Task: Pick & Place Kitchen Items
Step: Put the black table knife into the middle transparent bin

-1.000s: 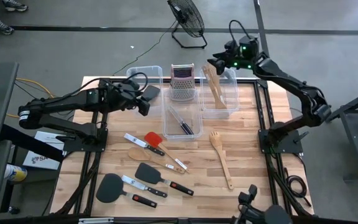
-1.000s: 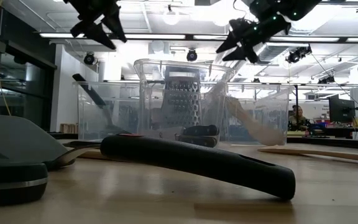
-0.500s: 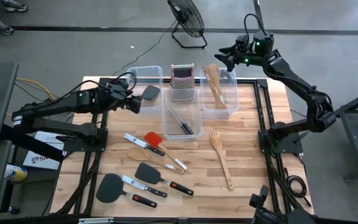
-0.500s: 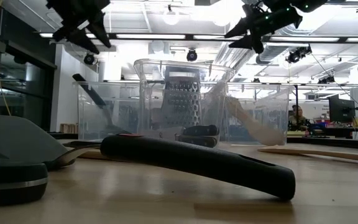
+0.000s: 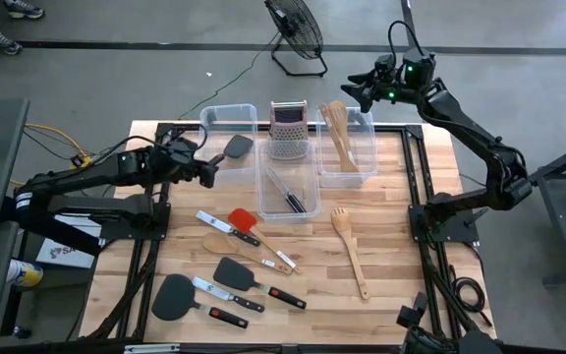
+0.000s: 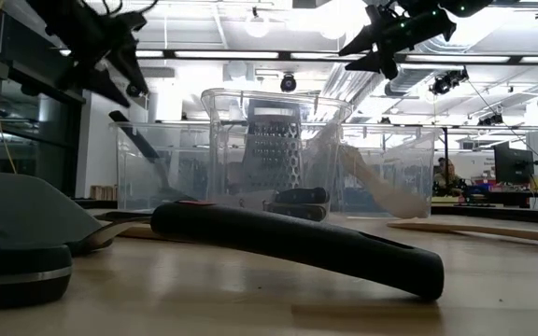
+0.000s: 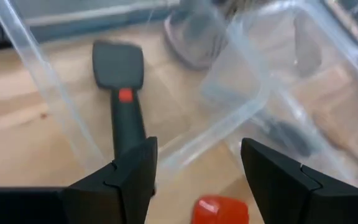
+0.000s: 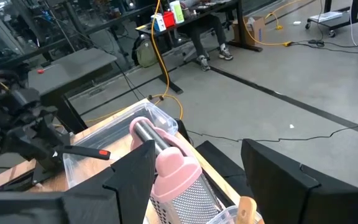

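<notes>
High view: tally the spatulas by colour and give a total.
Black spatulas: 3, one in the left bin at, two on the table at and
Red spatula: 1
Wooden spatula: 1
Total: 5

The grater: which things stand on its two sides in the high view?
In the high view the grater stands between two clear bins: one holding a black spatula, the other holding wooden utensils.

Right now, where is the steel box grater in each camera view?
High view: box grater at the table's far edge, between two clear bins.
Low view: centre, seen through a bin.
Left wrist view: blurred, top centre.
Right wrist view: bottom centre.
Shared landmark: black spatula in the neighbouring bin.
</notes>
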